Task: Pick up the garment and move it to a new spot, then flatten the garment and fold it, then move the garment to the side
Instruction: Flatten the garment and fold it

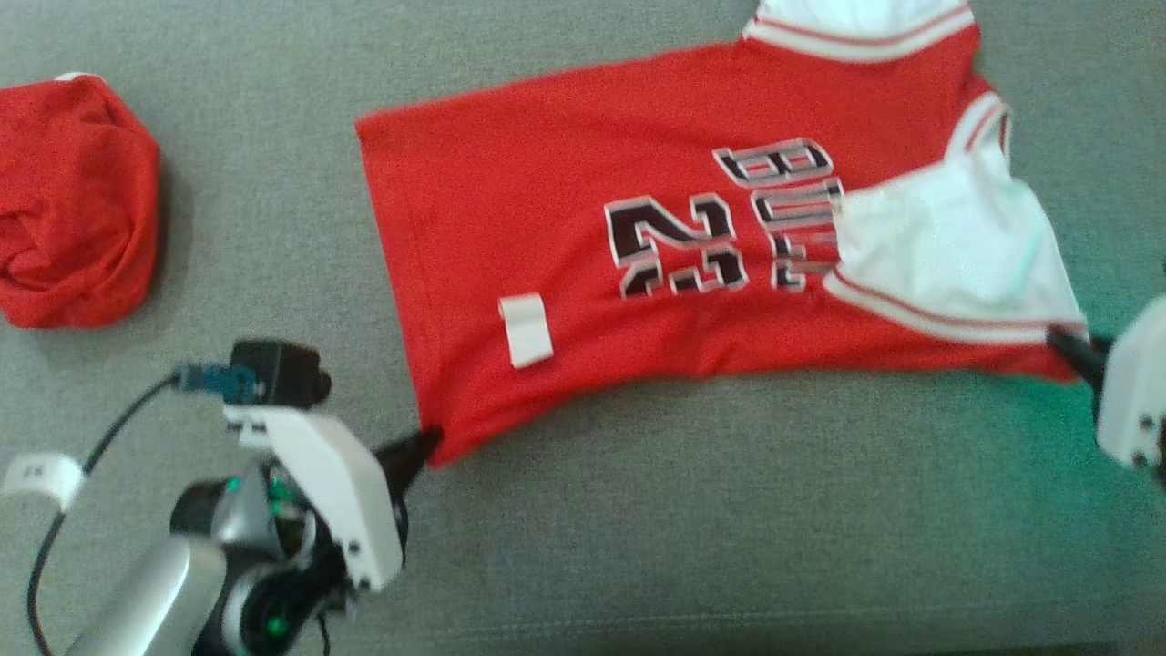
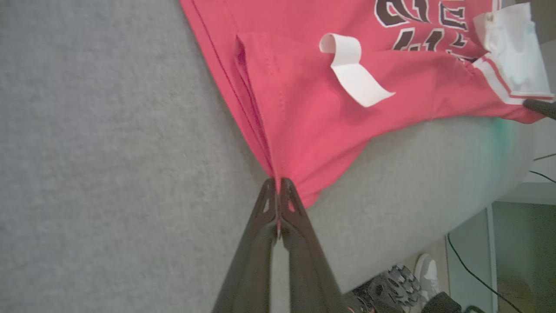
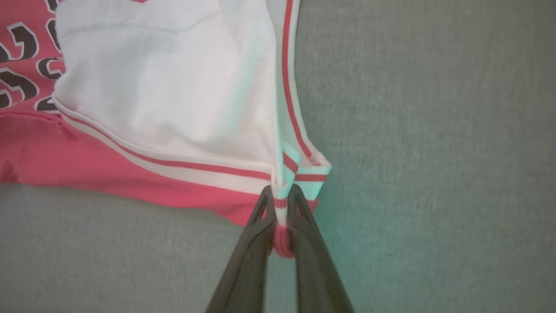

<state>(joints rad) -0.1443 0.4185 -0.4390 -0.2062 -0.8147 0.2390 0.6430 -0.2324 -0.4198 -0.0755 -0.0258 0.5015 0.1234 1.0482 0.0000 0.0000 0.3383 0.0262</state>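
Grey fabric surface [image 1: 683,547] beneath red jersey [image 1: 510,200]

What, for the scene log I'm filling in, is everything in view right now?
jersey: 1, red with white striped trim and dark lettering, spread across the middle of the grey surface
white tag: 1, white, curled on the jersey near its hem end
bunched cloth: 1, red, at the left edge of the head view, apart from the jersey
grey surface: 1, grey, under everything
cable: 1, black with a white label, lower left by the left arm
shoe: 1, pale, below the surface's edge in the left wrist view
left gripper: 1, dark fingers, shut on the jersey's hem corner
right gripper: 1, dark fingers, shut on the jersey's striped trim corner
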